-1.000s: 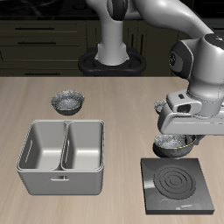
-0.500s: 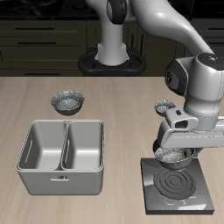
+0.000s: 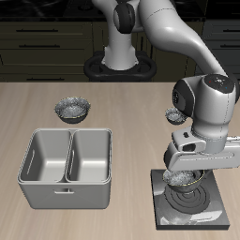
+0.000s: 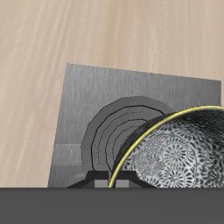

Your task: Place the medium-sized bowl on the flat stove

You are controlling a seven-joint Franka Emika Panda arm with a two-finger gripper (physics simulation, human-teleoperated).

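Moving down, gripper (image 3: 190,172) is clamping the medium-sized bowl (image 3: 187,177) by its rim over the flat stove (image 3: 217,212) nr front edge; prob light, rigid, slick.

Counting three bowls: one (image 3: 185,179) sitting in the gripper (image 3: 186,174) over the stove (image 3: 214,212), one (image 3: 72,111) sitting farther back on the table (image 3: 28,112), one (image 3: 173,115) peeking out beside the arm (mostly visible). Also showing one stove, one double-basin tray (image 3: 66,167), one arm, one gripper, one table.
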